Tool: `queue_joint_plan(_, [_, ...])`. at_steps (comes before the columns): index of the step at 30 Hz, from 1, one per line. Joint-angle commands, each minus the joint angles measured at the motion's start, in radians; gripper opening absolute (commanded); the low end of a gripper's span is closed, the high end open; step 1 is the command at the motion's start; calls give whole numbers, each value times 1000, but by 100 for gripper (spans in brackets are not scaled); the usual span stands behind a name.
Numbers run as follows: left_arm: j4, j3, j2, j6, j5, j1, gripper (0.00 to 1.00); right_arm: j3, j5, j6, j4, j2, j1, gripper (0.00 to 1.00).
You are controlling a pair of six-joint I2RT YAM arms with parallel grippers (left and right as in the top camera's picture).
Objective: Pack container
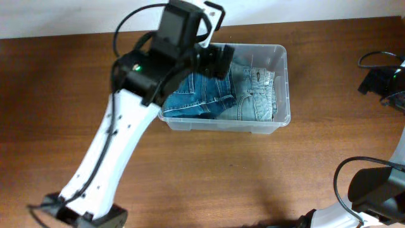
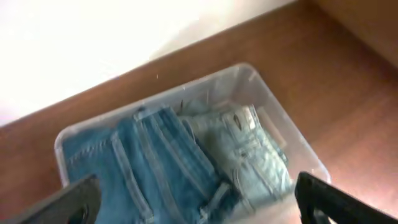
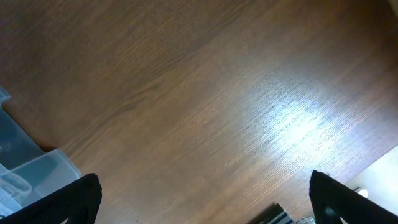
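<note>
The container (image 1: 284,95) is a clear plastic tub at the back middle of the brown table. In it lie folded dark blue jeans (image 1: 196,98) on the left and folded light blue jeans (image 1: 256,95) on the right. My left gripper (image 1: 218,60) hovers over the tub's left half, open and empty. The left wrist view looks down past the gripper's spread fingers (image 2: 199,208) at the tub's rim (image 2: 249,68), the dark jeans (image 2: 155,168) and the light jeans (image 2: 249,155). My right gripper (image 3: 202,199) is open and empty over bare table, with a tub corner (image 3: 37,168) at its lower left.
The right arm's base (image 1: 373,190) is at the front right corner. My right gripper and its black cables hang over the table at the right edge. A white wall runs behind the table. A small black and striped object (image 3: 280,214) shows at the bottom of the right wrist view.
</note>
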Motion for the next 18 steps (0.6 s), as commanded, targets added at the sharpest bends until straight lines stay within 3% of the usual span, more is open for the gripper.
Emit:
queue_joint_plan(1, [-84,1,-19,12,-11,2,100,1,9,11,0,1,-3,98])
queue_joint_plan(6, [-130,0,-17,12,-11,2,99,1,8,11,0,1,-3,98])
queue_joint_plan(18, [-414,0,-17,12,-15,2,99,1,9,11,0,1,-3,98])
